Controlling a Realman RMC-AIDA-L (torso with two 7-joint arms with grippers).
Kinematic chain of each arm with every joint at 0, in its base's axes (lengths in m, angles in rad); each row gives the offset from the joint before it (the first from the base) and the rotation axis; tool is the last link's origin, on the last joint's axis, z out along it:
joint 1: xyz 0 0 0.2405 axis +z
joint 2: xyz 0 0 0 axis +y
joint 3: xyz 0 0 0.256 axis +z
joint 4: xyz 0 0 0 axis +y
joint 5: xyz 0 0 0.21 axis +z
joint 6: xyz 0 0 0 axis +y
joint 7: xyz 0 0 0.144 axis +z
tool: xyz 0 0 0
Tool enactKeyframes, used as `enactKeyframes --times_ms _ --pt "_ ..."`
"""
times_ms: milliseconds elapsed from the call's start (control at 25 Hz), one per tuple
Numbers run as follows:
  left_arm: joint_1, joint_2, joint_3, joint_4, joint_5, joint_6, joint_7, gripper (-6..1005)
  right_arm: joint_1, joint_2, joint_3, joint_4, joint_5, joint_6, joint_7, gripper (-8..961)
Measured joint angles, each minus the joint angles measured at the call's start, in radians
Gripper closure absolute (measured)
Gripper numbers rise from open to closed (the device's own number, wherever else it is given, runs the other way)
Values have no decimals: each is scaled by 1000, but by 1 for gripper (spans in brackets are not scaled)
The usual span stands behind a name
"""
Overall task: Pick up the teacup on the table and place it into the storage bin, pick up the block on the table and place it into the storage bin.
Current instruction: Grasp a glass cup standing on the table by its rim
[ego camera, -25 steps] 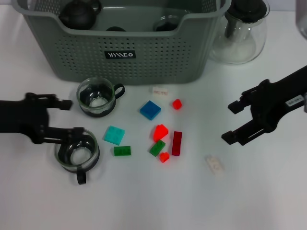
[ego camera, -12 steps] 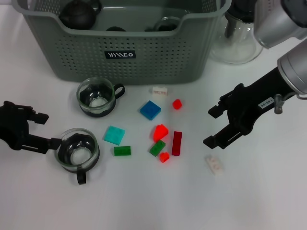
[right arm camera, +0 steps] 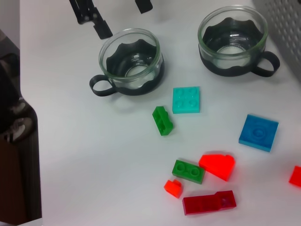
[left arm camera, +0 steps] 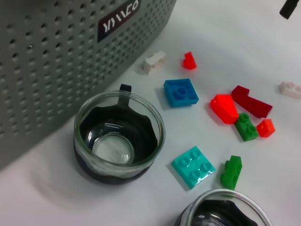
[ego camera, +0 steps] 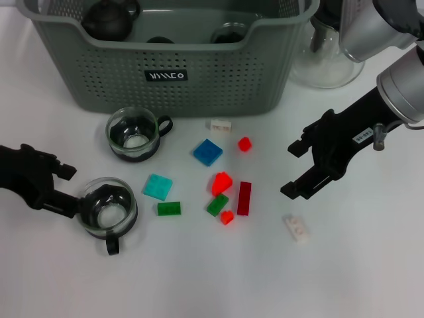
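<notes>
Two glass teacups with dark sleeves stand on the white table: one (ego camera: 136, 134) in front of the storage bin (ego camera: 179, 73), one (ego camera: 106, 211) nearer me. My left gripper (ego camera: 66, 187) is open just left of the nearer teacup, its lower finger close to the rim, holding nothing. Several blocks lie mid-table, among them a blue block (ego camera: 208, 152), a teal one (ego camera: 158, 187) and a dark red bar (ego camera: 244, 197). My right gripper (ego camera: 291, 169) hangs open and empty to the right of the blocks. The left wrist view shows the farther teacup (left arm camera: 117, 141).
A clear glass teapot (ego camera: 331, 56) stands right of the bin. Inside the bin sit a dark teapot (ego camera: 109, 16) and another glass cup (ego camera: 232, 30). A white block (ego camera: 296, 228) lies below the right gripper, and another white block (ego camera: 220, 124) by the bin wall.
The left gripper pulled back left from the nearer teacup, then edged toward it again. The right gripper swung left toward the blocks. Cups and blocks have not moved.
</notes>
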State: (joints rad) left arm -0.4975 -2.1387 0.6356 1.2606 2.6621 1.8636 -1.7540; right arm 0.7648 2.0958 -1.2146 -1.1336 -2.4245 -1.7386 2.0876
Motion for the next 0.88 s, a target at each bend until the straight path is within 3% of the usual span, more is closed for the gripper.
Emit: enactKeyframes --times_ms 440,480,680,880 --pt "-23 -16 138 7 9 -59 -146 181 -8 1 0 1 -1 8 8 57" --pt "-19 -21 198 7 20 -100 -193 181 -8 1 0 1 -1 9 8 57" --pt "-17 -26 240 -1 46 -131 -226 222 -8 1 0 2 -1 12 10 57" --pt "-14 -31 290 -14 56 -166 -242 405 -7 1 0 -1 -2 13 11 57"
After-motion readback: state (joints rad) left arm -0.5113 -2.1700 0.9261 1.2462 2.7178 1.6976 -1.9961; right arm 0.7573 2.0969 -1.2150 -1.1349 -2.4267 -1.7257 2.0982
